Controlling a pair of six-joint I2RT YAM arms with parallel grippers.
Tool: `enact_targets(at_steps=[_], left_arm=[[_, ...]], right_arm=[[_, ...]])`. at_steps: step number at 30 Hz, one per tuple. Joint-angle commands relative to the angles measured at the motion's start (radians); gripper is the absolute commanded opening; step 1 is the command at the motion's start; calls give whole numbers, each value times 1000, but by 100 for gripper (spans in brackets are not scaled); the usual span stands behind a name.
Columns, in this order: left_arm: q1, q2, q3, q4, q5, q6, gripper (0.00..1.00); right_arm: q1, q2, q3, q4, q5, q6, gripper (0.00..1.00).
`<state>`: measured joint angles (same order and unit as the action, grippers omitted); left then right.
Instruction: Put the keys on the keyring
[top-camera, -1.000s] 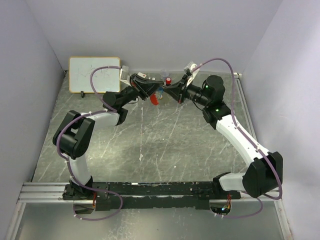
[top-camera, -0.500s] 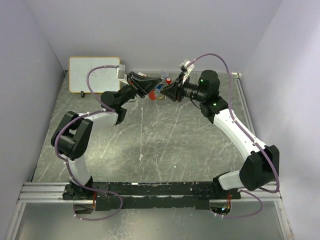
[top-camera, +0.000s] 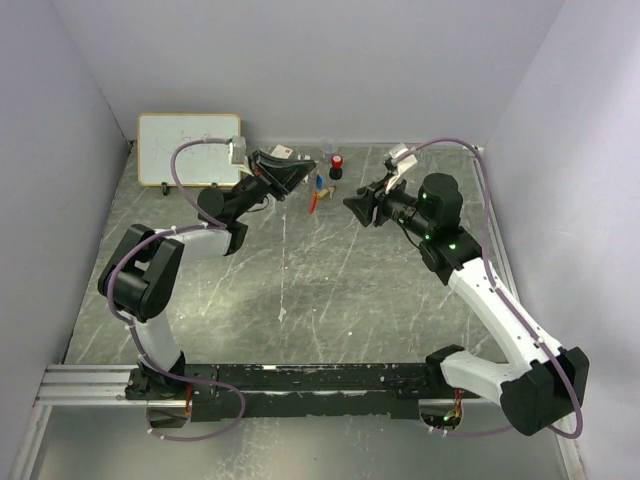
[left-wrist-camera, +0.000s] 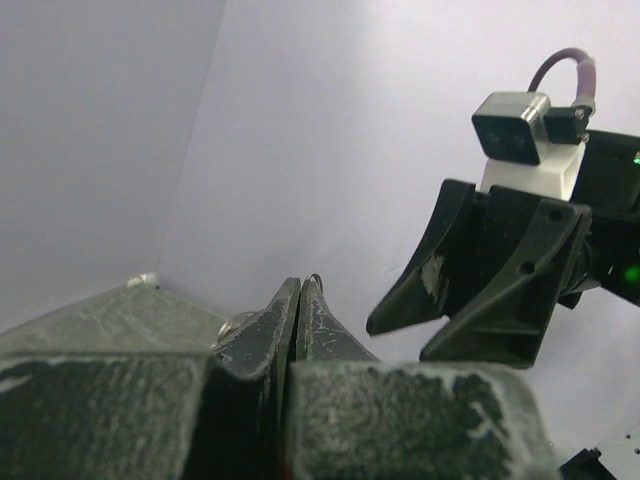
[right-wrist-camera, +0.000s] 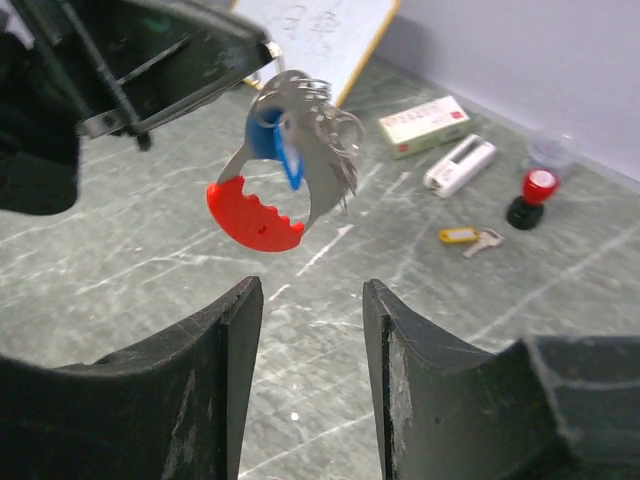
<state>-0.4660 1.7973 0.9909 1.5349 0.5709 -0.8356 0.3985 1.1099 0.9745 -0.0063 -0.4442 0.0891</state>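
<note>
My left gripper (top-camera: 296, 172) is shut on the chain of the keyring (right-wrist-camera: 318, 118), which hangs in the air from its tips. In the left wrist view only a thin wire loop (left-wrist-camera: 314, 278) shows above the closed fingers. The red tag (right-wrist-camera: 255, 215) and a blue-headed key (right-wrist-camera: 268, 138) dangle from the ring. A second key with a yellow tag (right-wrist-camera: 470, 237) lies flat on the table. My right gripper (right-wrist-camera: 310, 290) is open with nothing between its fingers. It stands a short way back from the hanging keyring and below it in the right wrist view.
At the back lie a white box with a red mark (right-wrist-camera: 425, 124), a white oblong object (right-wrist-camera: 458, 165) and a red-and-black cylinder (right-wrist-camera: 528, 195). A whiteboard (top-camera: 188, 149) leans at the back left. Walls close in on three sides.
My right gripper has opened and pulled back to the right, away from the keyring. The left gripper still holds the keyring and has shifted slightly left.
</note>
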Motion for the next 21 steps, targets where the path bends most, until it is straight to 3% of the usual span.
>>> enact_targets(at_steps=[1,10,21], left_arm=[[6,-18,-56,272,-13,38,7],[6,-38,-190,212,12,110,7],[6,-93,-305,58,17,219,7]], right_arm=[[-7,-20,-51,-2,172,-19,46],[-10,-58,-140,91,295,4,49],[-9,-84,-211,128,319,6,50]])
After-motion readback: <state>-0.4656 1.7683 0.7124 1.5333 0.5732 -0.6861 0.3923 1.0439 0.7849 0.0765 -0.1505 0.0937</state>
